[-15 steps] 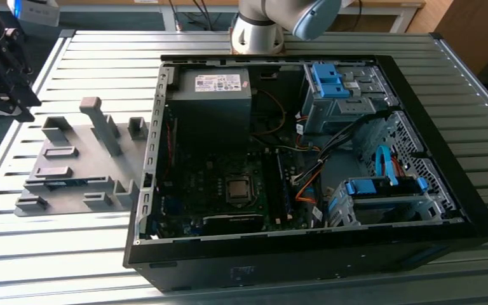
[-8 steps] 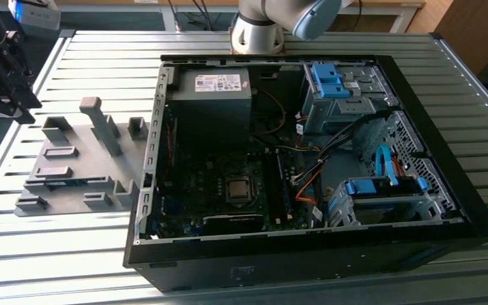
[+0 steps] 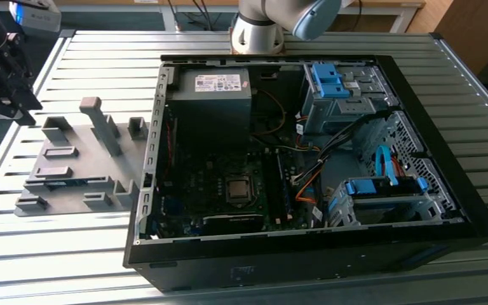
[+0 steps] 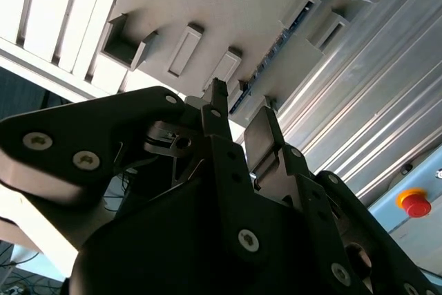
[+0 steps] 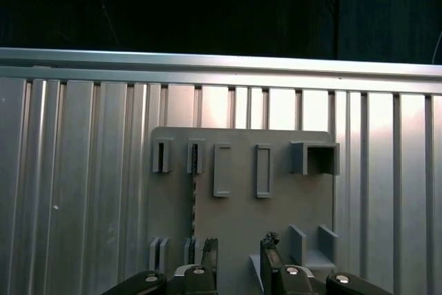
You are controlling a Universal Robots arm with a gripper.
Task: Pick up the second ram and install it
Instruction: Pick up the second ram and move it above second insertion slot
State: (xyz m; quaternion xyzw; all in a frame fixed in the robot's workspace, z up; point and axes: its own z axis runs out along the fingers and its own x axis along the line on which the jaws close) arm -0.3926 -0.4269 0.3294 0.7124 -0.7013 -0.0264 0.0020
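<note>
Gripper (image 5: 239,244) jaws apart, second ram (image 5: 194,202) edge-on, barely vis

We find the fixture plate (image 5: 242,219) lying flat on the slatted table (image 5: 83,170), straight ahead of the fingers (image 5: 209,253) of the gripper (image 5: 238,257), which stand apart with nothing between them. The second ram (image 5: 194,205) stands on edge in the plate, its ends slotted into blocks (image 5: 189,157), running away from the fingertips just outside one finger's line. Past the plate comes the table's edge. In the exterior view the plate sits just beside the open computer case (image 3: 312,254), on the exterior view's left of it. Inside the case the motherboard (image 3: 227,184) lies on the floor, with the power supply (image 3: 214,95) at its far end.
</note>
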